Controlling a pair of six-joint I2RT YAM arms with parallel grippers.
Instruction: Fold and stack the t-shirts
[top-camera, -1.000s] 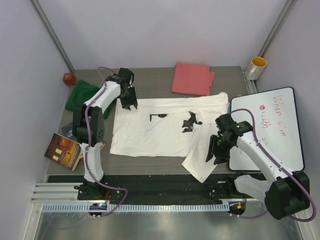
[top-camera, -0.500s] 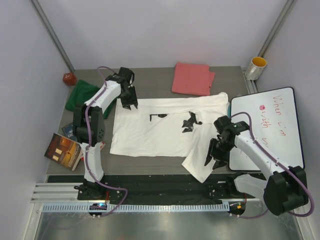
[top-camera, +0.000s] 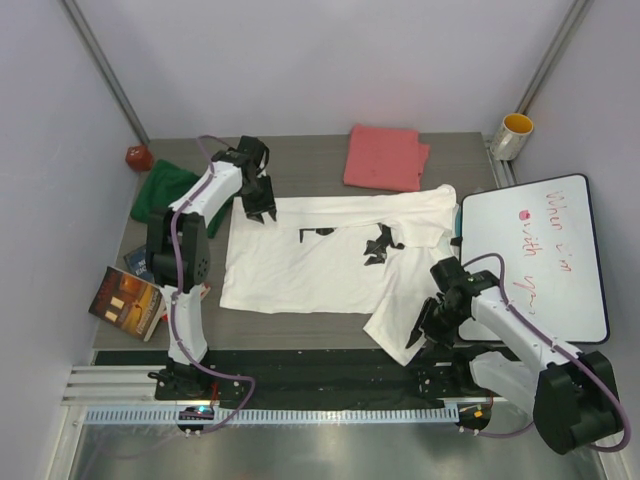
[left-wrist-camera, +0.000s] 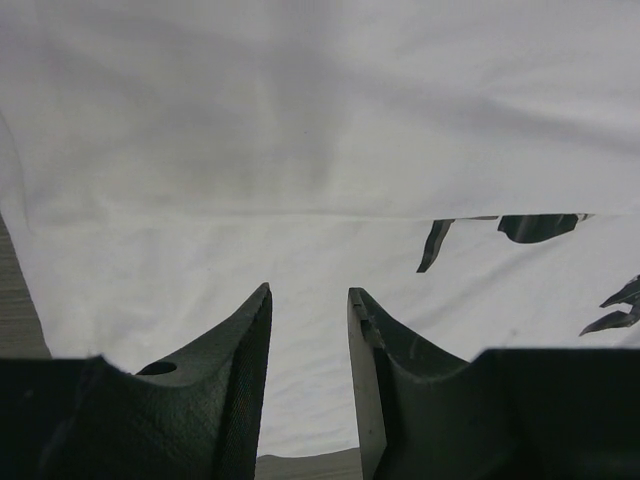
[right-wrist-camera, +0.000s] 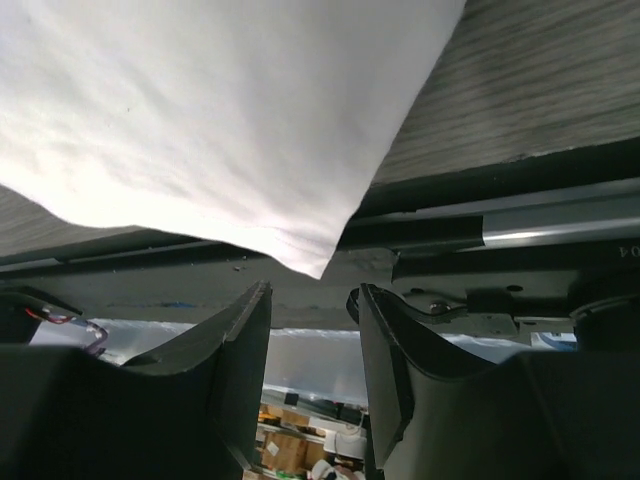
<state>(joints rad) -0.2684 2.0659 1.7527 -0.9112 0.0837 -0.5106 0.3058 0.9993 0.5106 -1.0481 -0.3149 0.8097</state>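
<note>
2 grippers, jaws apart, at opposite corners of the white t-shirt (top-camera: 300, 265).
The shirt lies in the middle of the table (top-camera: 300, 160), its back part folded forward over part of the black print. The left gripper (top-camera: 258, 210) is at its far left corner, jaws parted with only cloth beyond them. The right gripper (top-camera: 420, 338) is at the near right corner, whose tip reaches past the table's near edge just ahead of the parted jaws, not between them. The dark green t-shirt (top-camera: 165, 190) lies far left; the coral-pink t-shirt (top-camera: 383, 158) lies folded at the back.

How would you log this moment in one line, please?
white t-shirt: partly folded | left gripper: open, over far-left corner | right gripper: open, at near-right corner | held: nothing
</note>
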